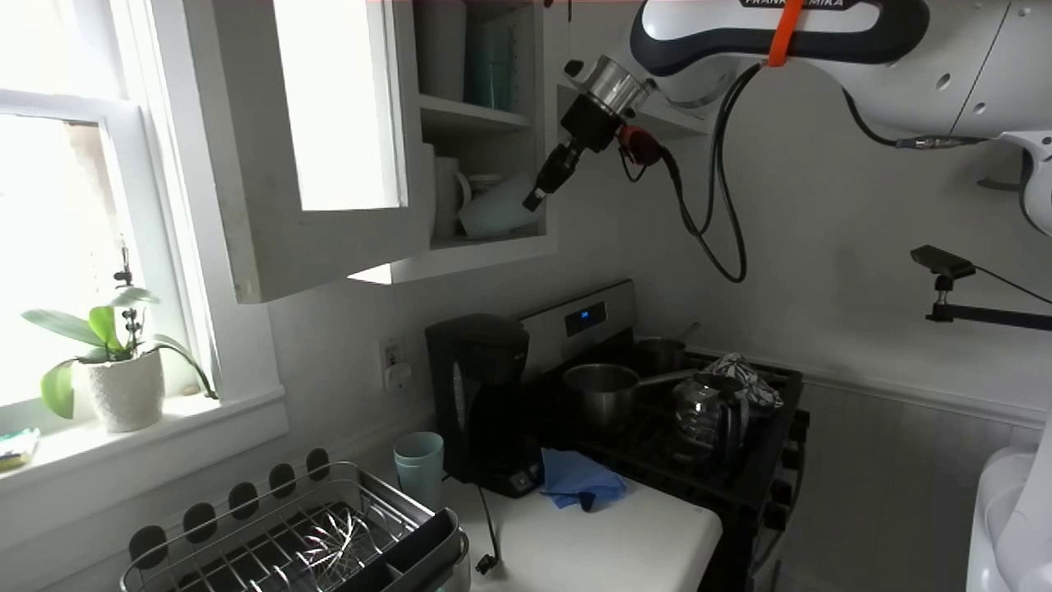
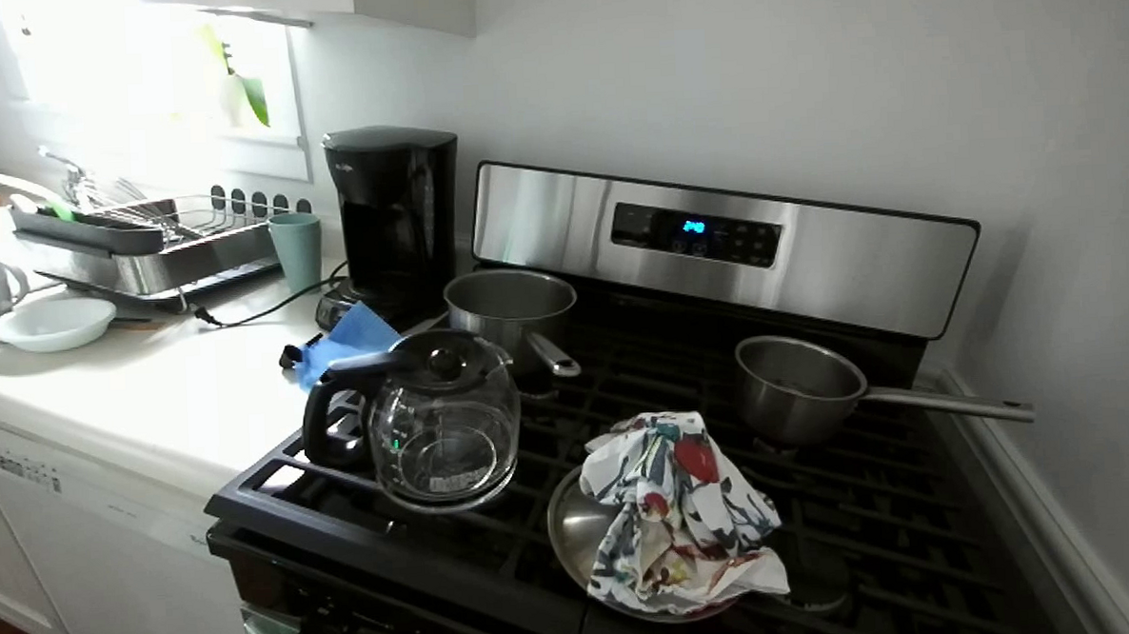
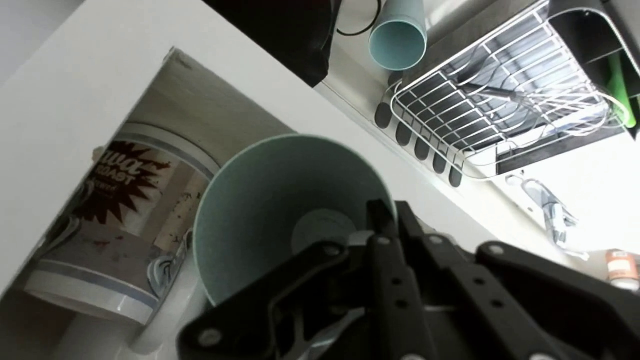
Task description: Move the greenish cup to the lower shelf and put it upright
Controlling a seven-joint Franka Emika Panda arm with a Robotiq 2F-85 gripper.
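the greenish cup (image 1: 496, 210) is inside the white wall cupboard (image 1: 552, 90), just over or on the lower shelf (image 1: 485, 244); contact with it cannot be confirmed. the cup is tilted, its mouth turned toward the gripper (image 1: 534, 200). jaws: narrow, gripping the cup's wall at the rim; in the wrist view one fingertip (image 3: 379, 215) is inside the mouth, its mate outside. a white mug (image 1: 446, 197) with a handle stands just beside the cup; a printed mug (image 3: 135, 200) shows next to its rim in the wrist view. one level higher: a teal cup (image 1: 490, 70). on the tabletop (image 1: 608, 534) below: a teal tumbler (image 1: 421, 473) beside the coffee maker (image 1: 472, 386), a blue cloth (image 1: 579, 477) near it, and a dish rack (image 2: 219, 268). on the stove (image 2: 858, 266): a glass carafe (image 2: 446, 436) and two saucepans (image 2: 797, 402).
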